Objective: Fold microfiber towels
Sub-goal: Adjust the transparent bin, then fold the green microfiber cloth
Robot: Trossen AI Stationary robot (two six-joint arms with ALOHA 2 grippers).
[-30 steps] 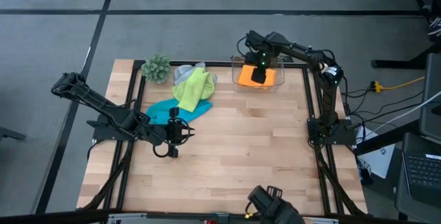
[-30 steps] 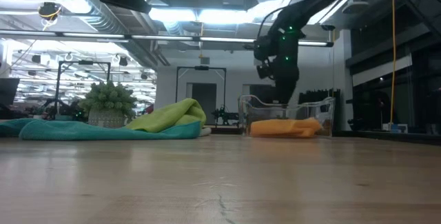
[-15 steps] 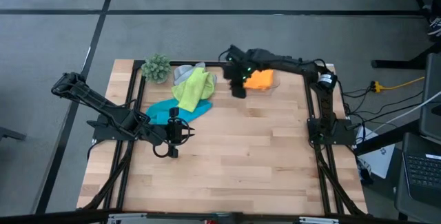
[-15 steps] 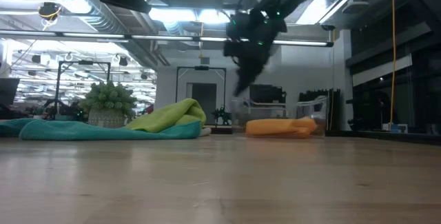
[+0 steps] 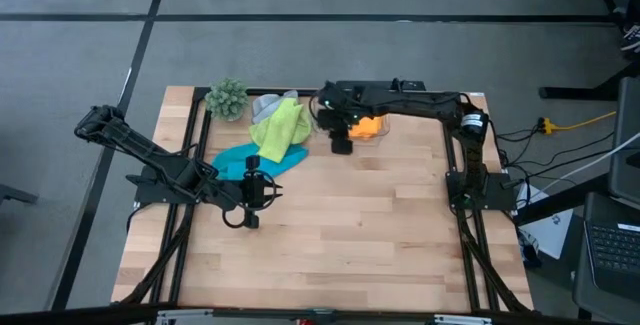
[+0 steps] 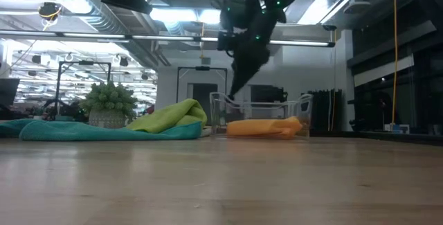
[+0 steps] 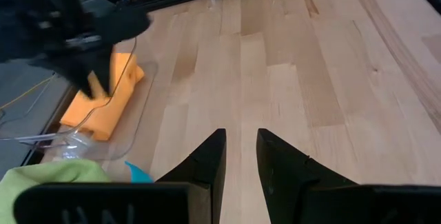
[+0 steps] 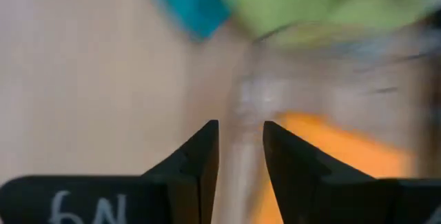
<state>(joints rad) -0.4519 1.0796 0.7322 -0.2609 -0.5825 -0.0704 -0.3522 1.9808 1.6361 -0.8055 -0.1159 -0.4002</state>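
Right hand part open at the clear box rim, orange towel inside, beside the lime towel.

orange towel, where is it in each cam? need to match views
High view: orange towel at the table's far edge, right of centre, partly under the right gripper.
Low view: flat in the clear plastic box, right of centre.
Left wrist view: upper left, in the box, behind the right arm.
Right wrist view: blurred orange patch at lower right, past the fingers.
Shared landmark: the lime green towel, beside the box in all four.
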